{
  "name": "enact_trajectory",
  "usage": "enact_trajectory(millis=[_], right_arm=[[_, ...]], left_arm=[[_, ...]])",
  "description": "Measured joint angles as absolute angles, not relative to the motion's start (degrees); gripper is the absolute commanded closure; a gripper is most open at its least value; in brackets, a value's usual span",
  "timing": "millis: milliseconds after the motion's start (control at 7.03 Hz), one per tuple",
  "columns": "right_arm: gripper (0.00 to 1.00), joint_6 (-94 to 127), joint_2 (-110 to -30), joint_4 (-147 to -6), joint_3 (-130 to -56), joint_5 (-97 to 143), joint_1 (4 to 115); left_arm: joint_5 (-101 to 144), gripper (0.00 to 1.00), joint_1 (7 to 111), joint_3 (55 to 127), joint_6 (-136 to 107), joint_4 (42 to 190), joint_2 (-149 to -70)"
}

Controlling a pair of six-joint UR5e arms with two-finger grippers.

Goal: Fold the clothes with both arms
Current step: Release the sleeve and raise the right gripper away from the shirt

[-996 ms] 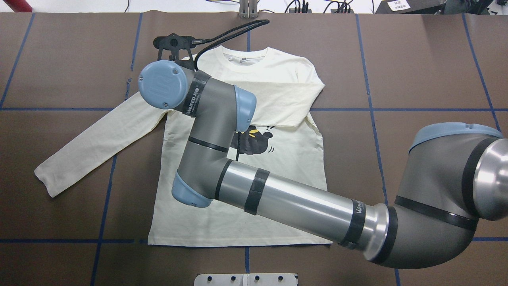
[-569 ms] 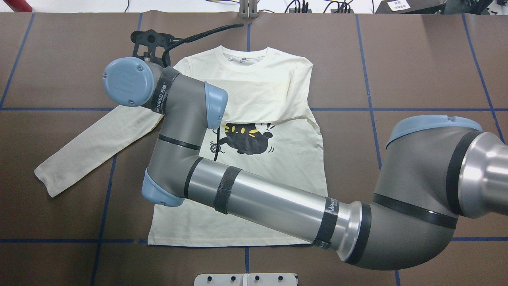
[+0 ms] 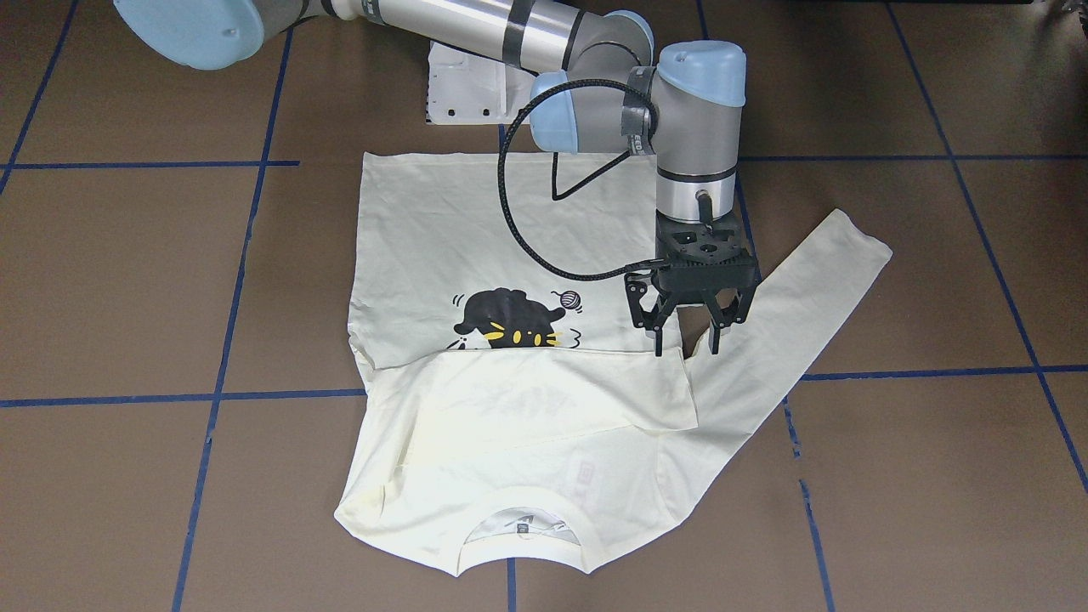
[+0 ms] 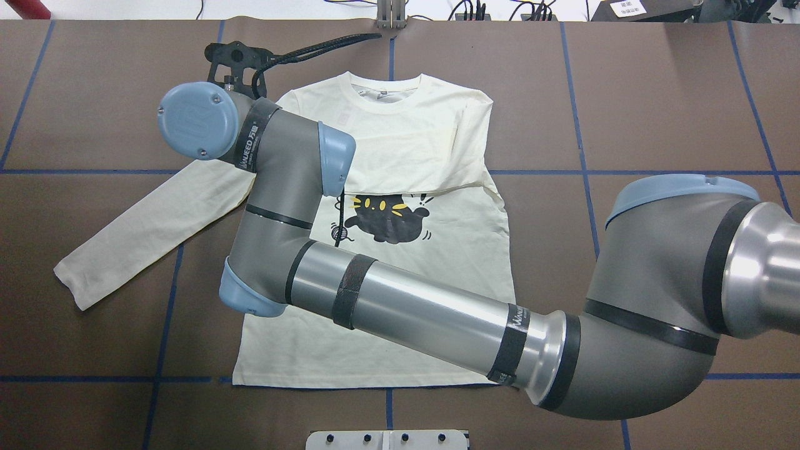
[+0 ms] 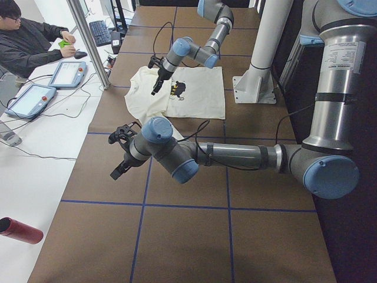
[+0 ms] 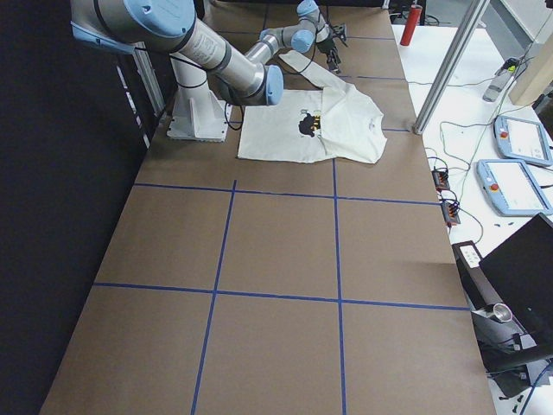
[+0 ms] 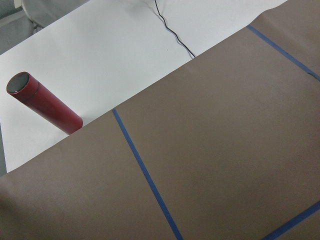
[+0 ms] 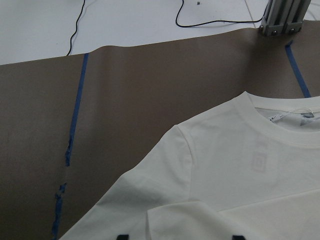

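The cream-white T-shirt [image 4: 431, 294] lies flat on the brown table, cat print [image 4: 387, 219] up and collar at the far edge. One sleeve [image 3: 552, 395] is folded across the chest. The other sleeve [image 4: 144, 231] lies spread out to the side. My right arm reaches across the shirt. Its gripper [image 3: 687, 347] hangs open just over the cuff end of the folded sleeve, by the shoulder, with nothing between the fingers. In the right wrist view both fingertips [image 8: 122, 236] stand apart above the cloth. My left gripper [image 5: 118, 168] hovers over bare table away from the shirt; I cannot tell its state.
A red cylinder [image 7: 45, 102] stands on the white surface past the table's end on my left. The white pedestal base [image 3: 467, 81] stands at the near edge. A metal post [image 4: 390, 15] rises at the far edge. A person [image 5: 29, 41] sits at a side desk.
The right arm swung across the shirt toward the spread sleeve's side, drawing the folded sleeve further over the chest and uncovering the cat print. Over the last half second it barely moved.
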State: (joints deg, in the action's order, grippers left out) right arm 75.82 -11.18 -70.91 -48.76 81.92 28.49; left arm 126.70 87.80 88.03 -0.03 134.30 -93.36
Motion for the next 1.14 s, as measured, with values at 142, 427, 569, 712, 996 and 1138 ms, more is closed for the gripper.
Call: enact_trajectory(millis=[142, 427, 569, 712, 996, 1138], right_arm=[[0.00, 75.58, -11.00, -72.72, -49.42, 87.03, 30.70], [0.00, 70.77, -11.63, -85.81, -55.98, 98.58, 36.42], [0.00, 65.70, -13.86, -92.67, -61.33, 103.51, 39.45], [0.00, 60.06, -18.82, -95.85, -67.94, 107.16, 42.22], [0.00, 48.32, -32.66, -97.21, -82.19, 112.97, 47.79], [0.00, 42.08, -39.84, -97.16, -88.38, 115.37, 50.54]], left_arm=[[126.74, 0.00, 87.80, 88.19, -0.10, 134.32, -93.40], [128.18, 0.00, 85.68, 88.98, -1.99, 137.67, -93.42], [130.17, 0.00, 82.34, 89.74, -6.22, 139.15, -93.17], [131.14, 0.00, 78.57, 91.98, -12.30, 140.42, -91.30], [129.55, 0.00, 72.58, 98.89, -21.13, 145.01, -82.92], [127.52, 0.00, 69.36, 101.60, -22.48, 146.81, -78.96]])
